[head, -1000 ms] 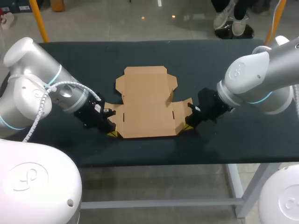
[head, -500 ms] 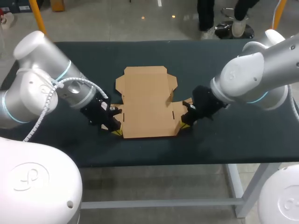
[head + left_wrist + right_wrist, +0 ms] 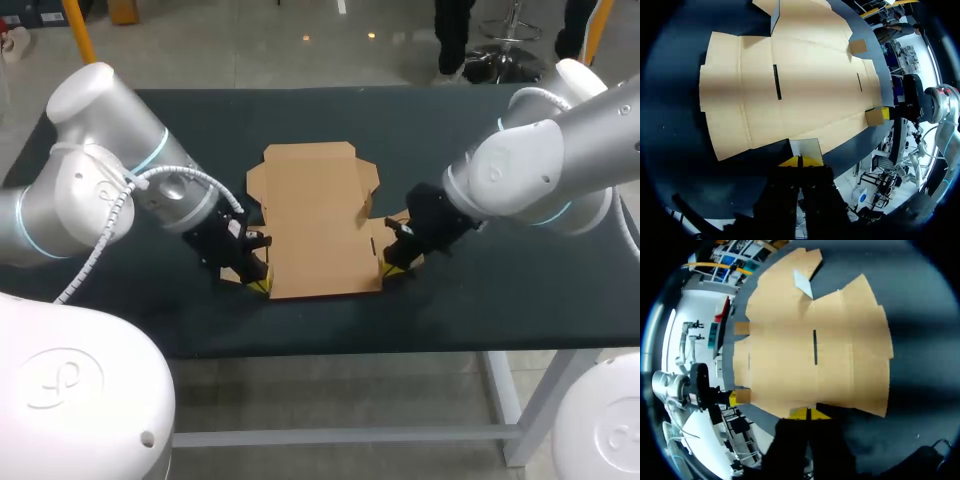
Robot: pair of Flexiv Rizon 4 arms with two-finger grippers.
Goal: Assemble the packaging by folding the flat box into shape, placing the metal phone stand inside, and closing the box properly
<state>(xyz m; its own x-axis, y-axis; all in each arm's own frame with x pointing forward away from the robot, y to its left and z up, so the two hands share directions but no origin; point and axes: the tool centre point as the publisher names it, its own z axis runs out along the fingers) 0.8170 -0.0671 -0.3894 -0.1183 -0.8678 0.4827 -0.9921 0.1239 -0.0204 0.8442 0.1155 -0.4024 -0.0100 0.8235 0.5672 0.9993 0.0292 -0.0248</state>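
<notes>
Dark matte table, flat brown cardboard box on it; left gripper and right gripper both pinched closed at its near corners.

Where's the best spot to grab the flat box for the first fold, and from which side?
Likely the small tabs at the near corners of the flat box, each from its outer side, low over the table. They jut past the main panel, with the left gripper and right gripper beside them.
</notes>
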